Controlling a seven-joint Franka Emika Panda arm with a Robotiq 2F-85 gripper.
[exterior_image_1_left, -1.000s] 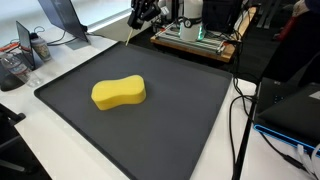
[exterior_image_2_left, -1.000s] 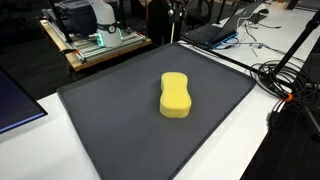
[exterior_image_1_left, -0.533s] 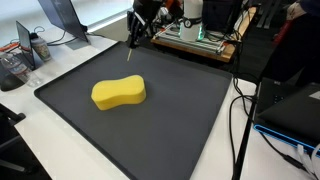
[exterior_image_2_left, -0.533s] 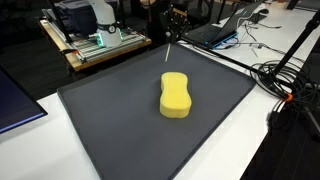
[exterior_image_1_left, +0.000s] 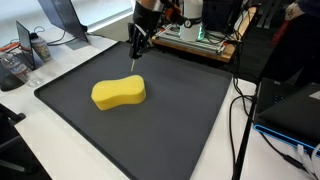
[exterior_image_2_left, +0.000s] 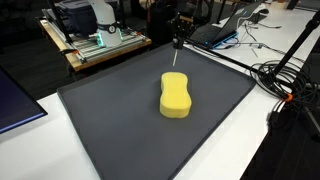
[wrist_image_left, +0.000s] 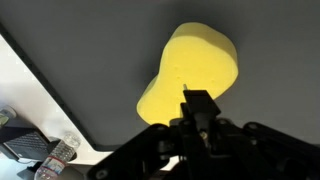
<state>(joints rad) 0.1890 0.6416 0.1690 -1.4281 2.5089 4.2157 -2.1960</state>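
Note:
A yellow peanut-shaped sponge (exterior_image_1_left: 118, 93) (exterior_image_2_left: 175, 95) lies flat on a dark grey mat (exterior_image_1_left: 185, 115) (exterior_image_2_left: 105, 125). My gripper (exterior_image_1_left: 137, 42) (exterior_image_2_left: 178, 40) hangs above the mat's far edge, a little beyond the sponge. It is shut on a thin pale stick (exterior_image_1_left: 133, 60) (exterior_image_2_left: 175, 58) that points down toward the sponge's far end without touching it. In the wrist view the shut fingers (wrist_image_left: 200, 100) sit just in front of the sponge (wrist_image_left: 190, 65), with the mat (wrist_image_left: 90, 50) around it.
A wooden board with a machine (exterior_image_1_left: 195, 40) (exterior_image_2_left: 95, 45) stands behind the mat. A laptop (exterior_image_2_left: 215, 32) and tangled cables (exterior_image_2_left: 285, 80) lie at one side. More cables (exterior_image_1_left: 240, 110) hang by the mat's edge. Small items (exterior_image_1_left: 15, 65) sit on the white table.
My gripper has come down and forward from behind the mat, bringing the stick's tip closer to the sponge's far end. The sponge has not moved.

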